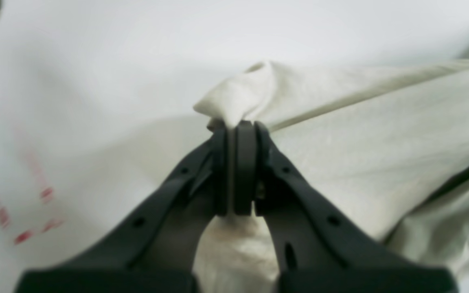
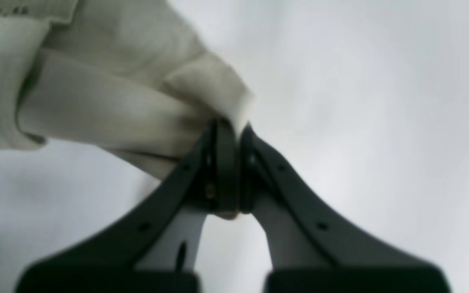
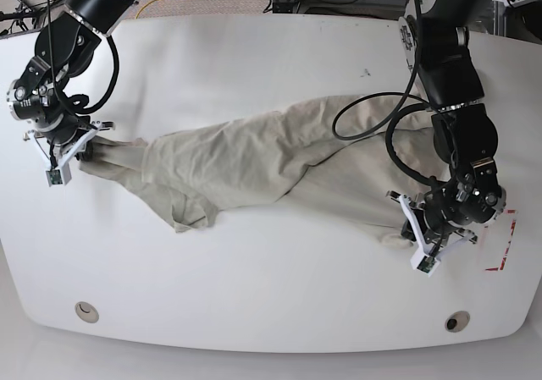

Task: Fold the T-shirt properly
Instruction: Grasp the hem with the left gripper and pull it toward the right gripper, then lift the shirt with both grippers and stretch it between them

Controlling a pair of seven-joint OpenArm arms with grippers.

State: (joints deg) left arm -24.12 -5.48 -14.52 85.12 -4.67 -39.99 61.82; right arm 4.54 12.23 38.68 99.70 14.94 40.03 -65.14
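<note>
The soft, creased beige T-shirt (image 3: 254, 164) stretches across the smooth white counter (image 3: 271, 304), nine to four o'clock; left fingers (image 1: 240, 134) and right fingers (image 2: 228, 130) each clamp bunched cloth.

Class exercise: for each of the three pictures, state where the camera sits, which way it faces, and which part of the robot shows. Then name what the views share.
Left wrist: rides the left arm, looking along the left gripper, shut on the T-shirt.
Right wrist: rides the right arm, looking along the right gripper, shut on cloth.
Base: overhead, facing down on the table; both arms show.
Shared: the T-shirt, grippers and table.
</note>
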